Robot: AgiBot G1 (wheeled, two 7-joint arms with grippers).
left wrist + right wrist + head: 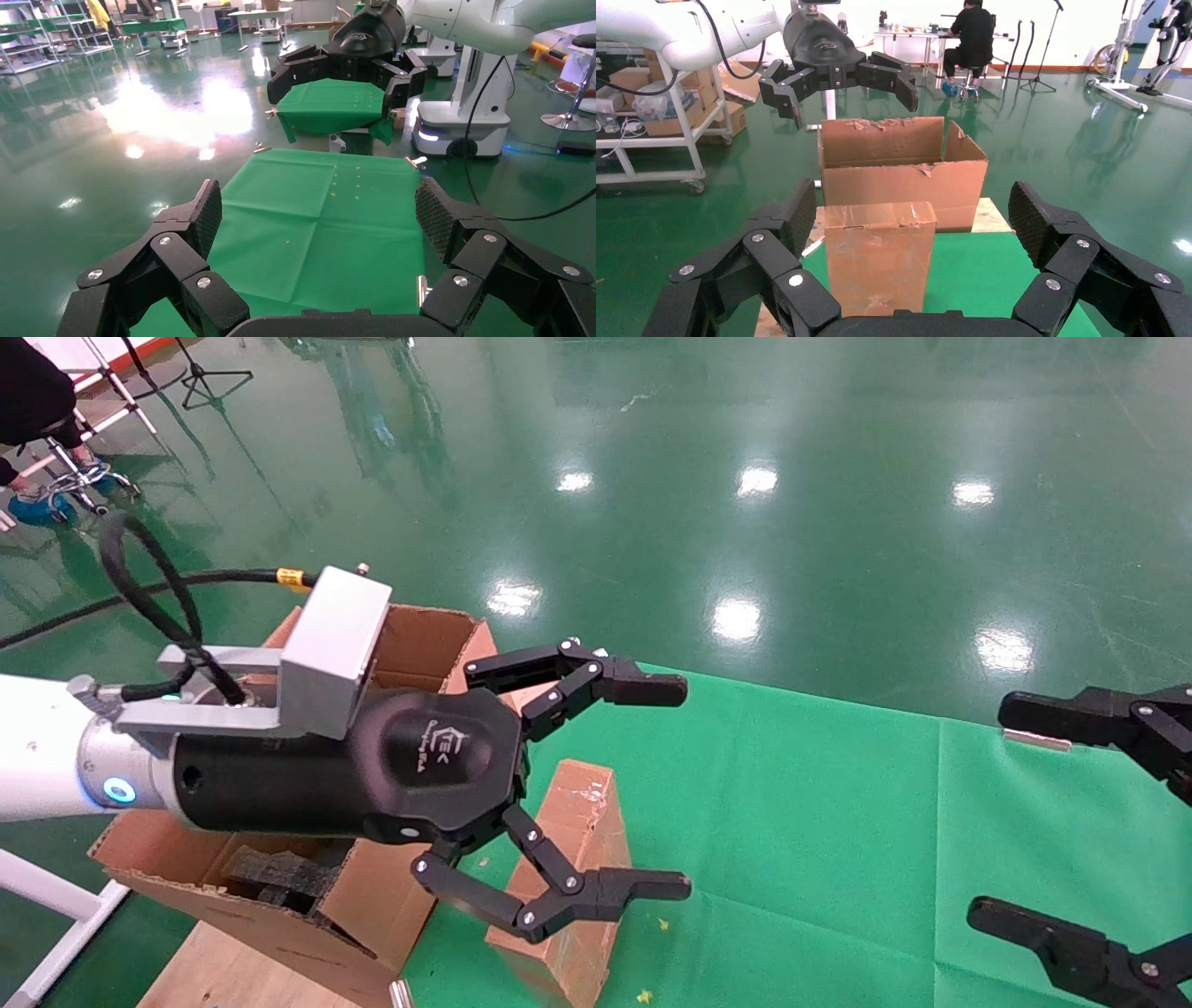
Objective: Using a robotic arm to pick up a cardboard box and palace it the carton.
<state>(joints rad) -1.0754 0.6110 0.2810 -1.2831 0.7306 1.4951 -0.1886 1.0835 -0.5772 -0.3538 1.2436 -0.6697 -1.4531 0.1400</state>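
Observation:
The small taped cardboard box [589, 817] stands upright on the green cloth, next to the carton [424, 640]. The carton is large, with upright torn flaps and black foam inside. The robotic arm's left gripper [685, 789] is open and empty. It hovers above the small box, with its fingers spread past the box's top. The left wrist view shows the left gripper [318, 210] over bare cloth, and the box is hidden there. My right gripper [987, 812] is open and empty at the cloth's right side. In the right wrist view it [914, 207] faces the box [877, 267], with the carton [898, 182] behind.
The green cloth [838, 803] covers the table, with metal clips [1034, 738] at its edge. The carton rests on a wooden board [242, 971]. A person [972, 35] sits at a far desk. A cart [652, 105] stands beyond the left arm.

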